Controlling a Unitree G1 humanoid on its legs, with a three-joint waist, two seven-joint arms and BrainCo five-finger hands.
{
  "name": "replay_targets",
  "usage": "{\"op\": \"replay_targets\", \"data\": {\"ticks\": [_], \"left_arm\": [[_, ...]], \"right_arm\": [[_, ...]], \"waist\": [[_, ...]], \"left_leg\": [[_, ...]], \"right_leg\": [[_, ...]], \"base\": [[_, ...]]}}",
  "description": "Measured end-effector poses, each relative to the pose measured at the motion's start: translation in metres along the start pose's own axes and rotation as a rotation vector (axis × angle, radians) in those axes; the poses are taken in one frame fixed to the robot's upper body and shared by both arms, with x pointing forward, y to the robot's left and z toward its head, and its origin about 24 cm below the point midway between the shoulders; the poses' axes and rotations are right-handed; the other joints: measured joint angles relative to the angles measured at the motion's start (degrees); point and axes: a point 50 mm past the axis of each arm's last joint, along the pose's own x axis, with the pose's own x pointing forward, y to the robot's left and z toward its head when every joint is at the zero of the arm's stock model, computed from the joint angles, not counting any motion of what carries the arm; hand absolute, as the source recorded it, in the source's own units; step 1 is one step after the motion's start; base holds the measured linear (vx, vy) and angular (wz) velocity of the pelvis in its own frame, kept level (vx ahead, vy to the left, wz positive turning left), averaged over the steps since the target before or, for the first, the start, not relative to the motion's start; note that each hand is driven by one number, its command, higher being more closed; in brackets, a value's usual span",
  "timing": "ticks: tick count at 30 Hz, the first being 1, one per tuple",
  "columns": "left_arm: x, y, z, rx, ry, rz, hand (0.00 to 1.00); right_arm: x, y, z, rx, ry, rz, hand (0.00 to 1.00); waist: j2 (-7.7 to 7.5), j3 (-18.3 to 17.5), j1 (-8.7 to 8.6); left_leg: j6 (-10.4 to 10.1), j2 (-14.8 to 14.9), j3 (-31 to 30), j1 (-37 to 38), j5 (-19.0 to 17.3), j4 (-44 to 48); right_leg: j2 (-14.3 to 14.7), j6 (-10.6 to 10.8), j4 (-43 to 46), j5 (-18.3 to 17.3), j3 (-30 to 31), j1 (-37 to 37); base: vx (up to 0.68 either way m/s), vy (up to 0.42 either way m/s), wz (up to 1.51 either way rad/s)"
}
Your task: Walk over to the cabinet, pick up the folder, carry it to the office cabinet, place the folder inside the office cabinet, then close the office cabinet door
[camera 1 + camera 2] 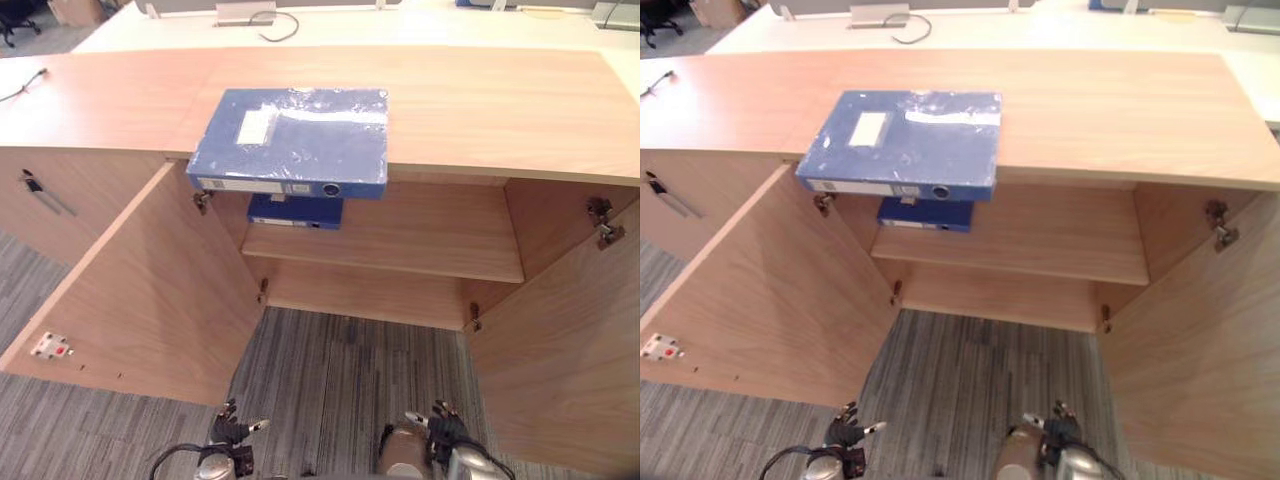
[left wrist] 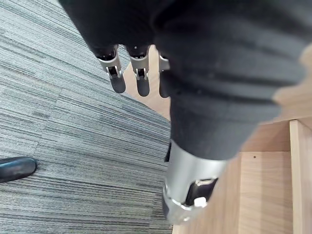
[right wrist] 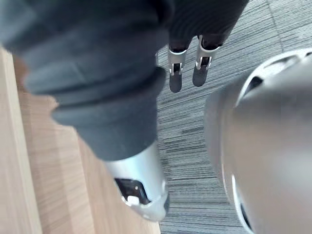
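A blue folder (image 1: 290,140) lies flat on the wooden cabinet top (image 1: 480,100), its labelled spine jutting a little over the front edge. A second blue folder (image 1: 295,211) rests on the shelf (image 1: 420,240) inside the open cabinet, just beneath the first. My left hand (image 1: 232,432) hangs low over the carpet at the bottom of the left eye view, far below the folder. My right hand (image 1: 445,428) hangs beside it to the right. In the wrist views the left hand (image 2: 141,78) and the right hand (image 3: 175,73) have relaxed, straight fingers with nothing in them.
Both cabinet doors stand wide open: the left door (image 1: 140,290) and the right door (image 1: 570,340) flank a strip of grey carpet (image 1: 340,370). A white desk (image 1: 330,25) with a cable lies behind the cabinet. A closed cabinet front with a handle (image 1: 45,195) is at the left.
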Motion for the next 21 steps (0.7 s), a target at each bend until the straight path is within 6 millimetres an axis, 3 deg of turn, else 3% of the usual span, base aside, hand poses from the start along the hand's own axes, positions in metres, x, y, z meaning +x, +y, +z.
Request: {"op": "replay_targets", "data": {"ticks": [1, 3, 4, 6, 8, 9, 14, 17, 18, 19, 21], "left_arm": [[0.001, 0.001, 0.002, 0.006, -0.005, 0.002, 0.0], [0.001, 0.006, 0.001, 0.019, -0.002, 0.011, 0.0], [0.003, 0.002, 0.001, 0.022, 0.009, 0.001, 0.0], [0.002, -0.008, 0.001, 0.031, 0.006, -0.036, 0.0], [0.001, -0.019, 0.001, 0.011, 0.006, -0.061, 0.0], [0.0, -0.022, 0.001, 0.0, 0.0, -0.066, 0.0], [0.001, -0.021, 0.01, 0.014, -0.036, -0.08, 0.0], [-0.002, -0.019, 0.012, 0.039, -0.06, -0.098, 0.0], [-0.004, -0.018, 0.016, 0.031, -0.085, -0.096, 0.0], [-0.006, -0.016, 0.017, 0.025, -0.099, -0.093, 0.0], [-0.008, -0.015, 0.02, 0.015, -0.118, -0.092, 0.0]], "right_arm": [[-0.001, 0.002, -0.003, -0.014, 0.006, 0.014, 0.0], [-0.002, 0.004, -0.006, -0.022, 0.013, 0.022, 0.0], [-0.002, -0.001, -0.007, -0.032, 0.019, 0.012, 0.0], [0.0, -0.004, 0.0, -0.046, 0.0, 0.005, 0.0], [-0.001, -0.008, -0.003, -0.059, 0.008, -0.005, 0.0], [-0.001, -0.007, -0.004, -0.072, 0.012, -0.002, 0.0], [-0.002, -0.002, -0.007, -0.065, 0.014, 0.008, 0.0], [-0.004, -0.005, -0.014, -0.064, 0.036, -0.003, 0.0], [-0.006, -0.006, -0.017, -0.063, 0.043, -0.01, 0.0], [-0.006, -0.006, -0.014, -0.061, 0.031, -0.012, 0.0], [-0.005, -0.006, -0.009, -0.06, 0.008, -0.012, 0.0]], "waist": [[0.3, 0.8, -0.28], [-1.44, 1.1, -0.28], [-1.92, 1.8, 0.05], [-1.29, 1.9, 0.16], [-1.32, 2.0, -0.07], [-1.32, 1.9, 0.08], [-1.26, 1.7, 0.19], [-1.64, 2.1, 0.23], [-1.71, 2.2, 0.63], [-1.83, 2.2, 0.96], [-1.88, 2.2, 1.38]], "left_leg": [[-1.0, 1.9, -0.3, 0.8, -0.7, 0.9], [-3.5, 2.0, 0.1, 1.7, -3.1, 2.6], [-4.6, 1.9, 0.1, 2.6, -6.0, 3.8], [-5.1, 3.0, 0.7, 0.7, -6.6, 5.5], [-5.6, 2.9, 1.3, 0.3, -6.0, 3.5], [-5.9, 3.6, 2.7, -0.2, -3.6, 3.0], [-7.1, 5.4, 3.3, -2.3, -4.3, 7.0], [-9.4, 8.8, 6.5, -9.4, -4.6, 25.7], [-9.1, 11.8, 9.5, -12.3, -5.1, 34.3], [-8.3, 14.3, 11.5, -14.3, -6.0, 38.4], [-7.8, 15.8, 12.1, -16.6, -7.1, 38.2]], "right_leg": [[2.6, 0.2, -6.1, 0.0, -2.1, -0.2], [5.3, 0.0, -20.8, 4.2, -3.3, 0.6], [5.7, -4.6, -24.3, 8.9, -3.7, 1.3], [7.4, -5.5, -26.6, 8.6, -3.7, 1.7], [7.8, -5.7, -28.3, 8.5, -4.5, 3.4], [8.9, -5.6, -29.4, 8.2, -5.2, 4.7], [10.0, -4.4, -33.0, 7.8, -7.5, 6.9], [9.7, -4.0, -37.9, 8.4, -9.1, 12.5], [9.8, -4.2, -38.9, 8.6, -9.3, 14.6], [9.8, -4.2, -39.6, 8.6, -9.4, 16.2], [9.6, -3.9, -40.6, 9.0, -9.3, 17.3]], "base": [[0.13, -0.181, 0.02], [0.15, -0.246, 0.02], [0.14, -0.214, -0.13], [0.1, -0.212, -0.16], [0.02, -0.186, 0.1], [-0.03, -0.122, 0.1], [-0.02, -0.065, 0.25], [0.05, -0.049, 0.39], [0.08, -0.001, 0.11], [0.08, 0.018, 0.0], [0.09, 0.074, -0.14]]}}
